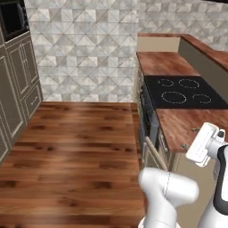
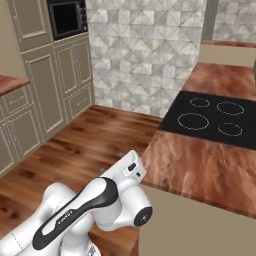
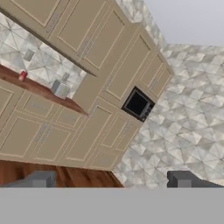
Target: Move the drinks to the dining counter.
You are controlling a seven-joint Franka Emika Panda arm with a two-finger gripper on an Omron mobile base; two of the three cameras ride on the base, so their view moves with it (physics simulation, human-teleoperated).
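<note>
Red can [image 3: 22,76]: small and far off, on the wood counter [image 3: 43,91] by the tiled wall.
Grey boxy object [image 3: 60,89]: further along that counter.
My gripper [image 3: 111,180]: jaws spread wide, holding nothing.
Microwave [image 3: 138,105]: set in the tall cabinets.

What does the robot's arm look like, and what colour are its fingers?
The arm is smooth, rounded and glossy white, with a black band curving along one segment and dark round joint caps. Small grey lettering runs along a lower link. Its hand is a boxy white block. The fingers are small, square and dark grey.
</note>
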